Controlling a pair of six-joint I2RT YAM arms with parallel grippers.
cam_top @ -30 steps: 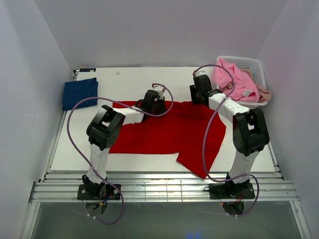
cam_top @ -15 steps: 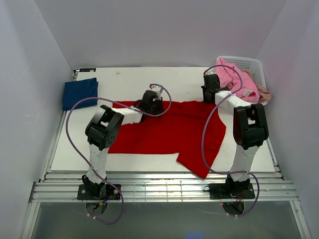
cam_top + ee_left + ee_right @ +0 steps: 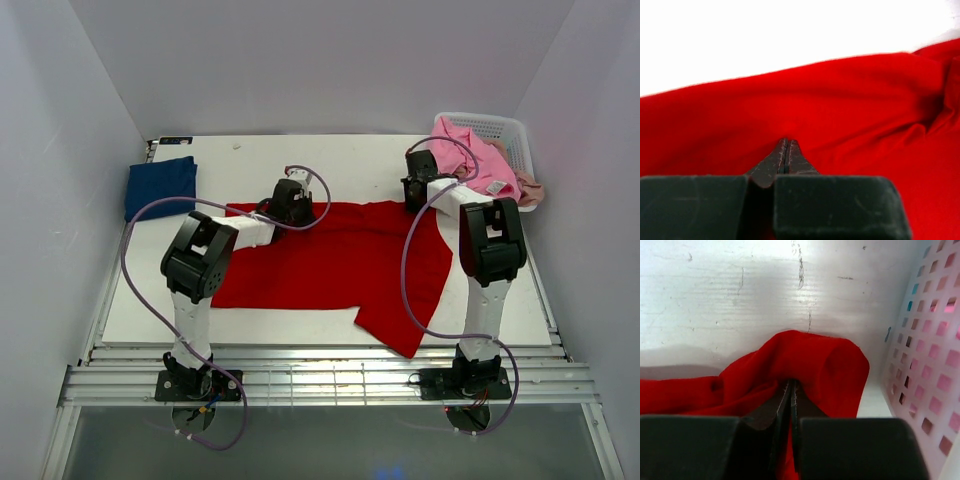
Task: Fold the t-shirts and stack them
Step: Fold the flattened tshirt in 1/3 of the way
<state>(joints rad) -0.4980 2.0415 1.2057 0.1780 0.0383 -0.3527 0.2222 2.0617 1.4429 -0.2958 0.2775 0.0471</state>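
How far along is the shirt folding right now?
Done: one navy shirt lies folded at the far left corner. In hand: the red shirt is spread out, left jaws and right jaws both shut on its far edge, fold not yet made. Left: pink shirts wait in the basket.

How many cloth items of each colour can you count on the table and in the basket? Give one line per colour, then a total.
red t-shirt: 1
navy blue t-shirt: 1
pink garment, in the white basket: 1
beige garment, mostly hidden beside it: 1
Total: 4
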